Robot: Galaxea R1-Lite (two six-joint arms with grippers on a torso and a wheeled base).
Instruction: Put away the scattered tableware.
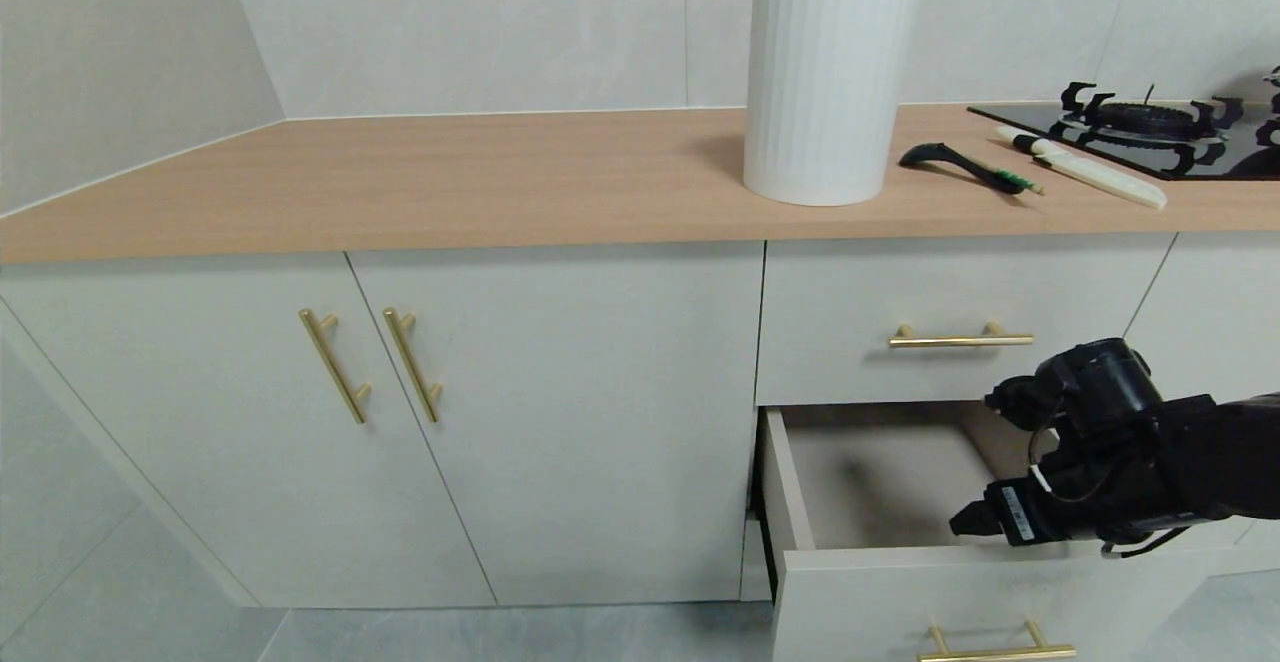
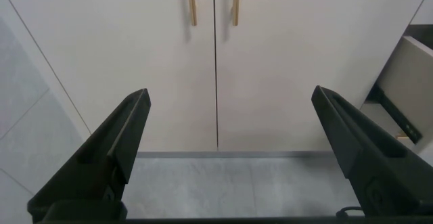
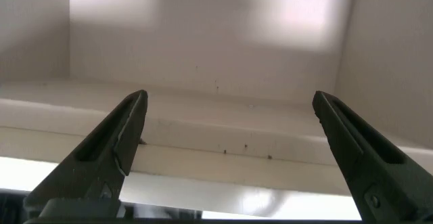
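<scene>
- A black spoon lies flat on the wooden surface, near the front edge on the robot's right.
- A long white knife lies just beside the spoon, on its right. One end of the knife sits by the edge of the black stove.
- A tall white tub with ribbed sides stands upright on the surface, just to the left of the spoon.
- The stove is set into the surface at the far right.
- Pale tiles cover the wall behind the surface.
- Under the surface, below the spoon and the knife, there is a shut drawer with a gold handle.
- Below that drawer, the open drawer is pulled out.
- The right claw hangs over the front part of the open drawer. Its fingers are spread wide and hold nothing.
- The spoon and the knife are well above the right claw, up on the surface and well apart from it.
- To the left are two shut cupboard doors with gold handles.
- The left claw is low down and faces those two doors. It is spread wide too and grips nothing.
- The floor is grey tile.
</scene>
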